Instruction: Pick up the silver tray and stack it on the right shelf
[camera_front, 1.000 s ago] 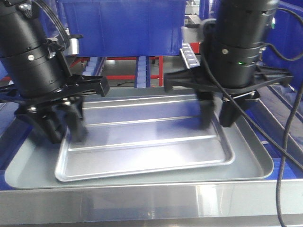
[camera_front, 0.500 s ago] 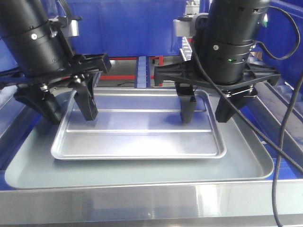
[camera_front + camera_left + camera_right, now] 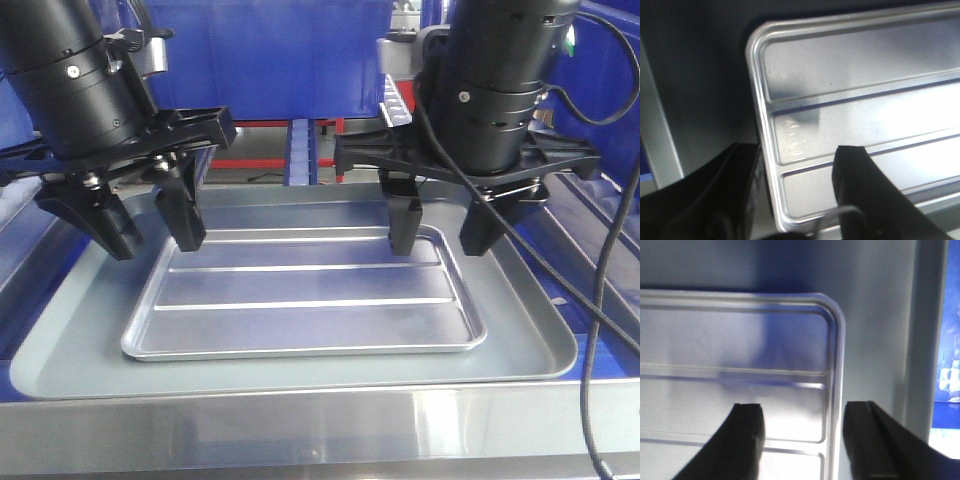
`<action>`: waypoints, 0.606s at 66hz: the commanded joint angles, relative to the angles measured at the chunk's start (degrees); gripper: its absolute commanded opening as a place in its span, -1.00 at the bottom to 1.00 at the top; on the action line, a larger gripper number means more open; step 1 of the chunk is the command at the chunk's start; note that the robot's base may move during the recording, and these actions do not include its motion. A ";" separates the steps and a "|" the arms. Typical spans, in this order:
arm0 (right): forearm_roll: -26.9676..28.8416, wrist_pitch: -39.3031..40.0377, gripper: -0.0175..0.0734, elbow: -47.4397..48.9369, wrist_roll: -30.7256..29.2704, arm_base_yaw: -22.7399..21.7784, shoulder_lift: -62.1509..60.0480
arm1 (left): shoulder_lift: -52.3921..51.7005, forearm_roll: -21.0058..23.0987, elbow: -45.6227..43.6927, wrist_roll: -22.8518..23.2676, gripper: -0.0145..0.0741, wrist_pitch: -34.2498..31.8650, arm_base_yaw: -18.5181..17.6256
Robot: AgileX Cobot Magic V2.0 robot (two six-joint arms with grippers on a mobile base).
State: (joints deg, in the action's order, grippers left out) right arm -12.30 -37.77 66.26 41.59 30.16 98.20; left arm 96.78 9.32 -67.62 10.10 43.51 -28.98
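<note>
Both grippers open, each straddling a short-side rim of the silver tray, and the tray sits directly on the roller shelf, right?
Not the last part. The front view shows the silver tray lying inside the larger grey tray, not on rollers. The left gripper and right gripper are open, straddling its rims.

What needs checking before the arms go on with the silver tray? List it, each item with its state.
1. Left gripper open, straddling the silver tray left rim: ok.
2. Right gripper open, straddling the right rim: ok.
3. Jaws closed on the rims: not ok, gaps show in both wrist views.
4. Silver tray lying flat inside the grey tray: ok.
5. Shelf free to receive it: cannot tell, not clearly in view.
</note>
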 commanded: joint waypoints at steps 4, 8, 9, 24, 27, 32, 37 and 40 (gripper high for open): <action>-0.51 0.76 -0.22 1.89 -0.48 -0.23 -2.93 | -2.42 1.17 -1.76 -0.09 -0.74 -0.13 0.09; -0.51 0.93 -0.52 1.89 -0.48 -0.23 -2.93 | -2.42 1.17 -1.76 -0.09 -0.93 -0.59 0.09; -0.51 1.12 -0.53 1.89 -0.48 -0.23 -2.93 | -2.42 1.17 -1.76 -0.09 -0.90 -0.70 0.09; -0.39 1.48 -0.49 2.10 -0.48 -0.23 -3.00 | -2.42 0.80 -1.76 -0.09 -0.90 -1.12 0.51; -0.26 1.02 -0.49 2.42 -0.48 -0.16 -3.18 | -2.42 0.80 -1.76 -0.09 -0.90 -0.32 0.86; -0.22 2.64 -0.49 2.42 -0.48 -0.16 -4.21 | -2.79 0.90 -1.76 -0.09 -0.90 -0.62 1.01; -0.35 5.16 -0.49 2.42 -0.48 -0.16 -5.47 | -4.02 1.18 -1.23 -0.09 -0.90 -2.42 0.70; -0.42 6.82 -0.49 2.37 -0.48 -0.16 -6.33 | -5.06 1.18 -0.66 -0.09 -0.90 -3.80 0.28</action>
State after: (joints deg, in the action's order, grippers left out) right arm -11.87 -36.15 66.65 41.59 30.16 96.39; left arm 96.13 9.51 -67.50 9.99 43.38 -28.15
